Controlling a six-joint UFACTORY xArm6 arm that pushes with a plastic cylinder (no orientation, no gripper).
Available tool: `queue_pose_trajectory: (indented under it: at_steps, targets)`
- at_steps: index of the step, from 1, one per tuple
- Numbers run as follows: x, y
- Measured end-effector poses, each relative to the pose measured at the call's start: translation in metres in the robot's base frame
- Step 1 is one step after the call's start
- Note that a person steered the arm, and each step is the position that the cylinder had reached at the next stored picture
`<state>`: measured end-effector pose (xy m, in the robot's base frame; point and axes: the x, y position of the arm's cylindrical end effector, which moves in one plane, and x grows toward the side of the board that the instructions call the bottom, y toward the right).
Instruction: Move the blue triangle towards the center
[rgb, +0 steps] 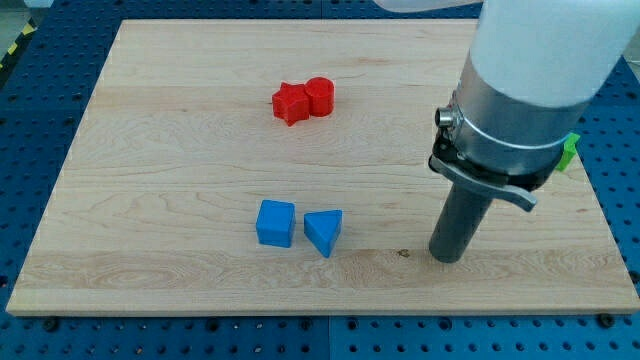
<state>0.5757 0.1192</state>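
The blue triangle (323, 231) lies on the wooden board (160, 150), below the board's middle, toward the view's bottom. A blue cube (275, 222) sits just to its left, nearly touching it. My tip (449, 258) rests on the board well to the right of the blue triangle, at about the same height in the view, with bare wood between them. The rod hangs from a wide silver and white arm body that fills the view's upper right.
A red star-shaped block (290, 103) and a red cylinder (319, 96) sit touching each other near the view's top centre. A green block (568, 153) peeks out behind the arm at the right edge. Blue perforated table surrounds the board.
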Motion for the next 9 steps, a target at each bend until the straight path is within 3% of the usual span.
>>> queue_pose_trajectory:
  at_steps: [2, 4, 6, 9]
  targets:
    - [0.017, 0.0]
    - [0.043, -0.053]
    - [0.041, -0.112]
    - [0.01, -0.112]
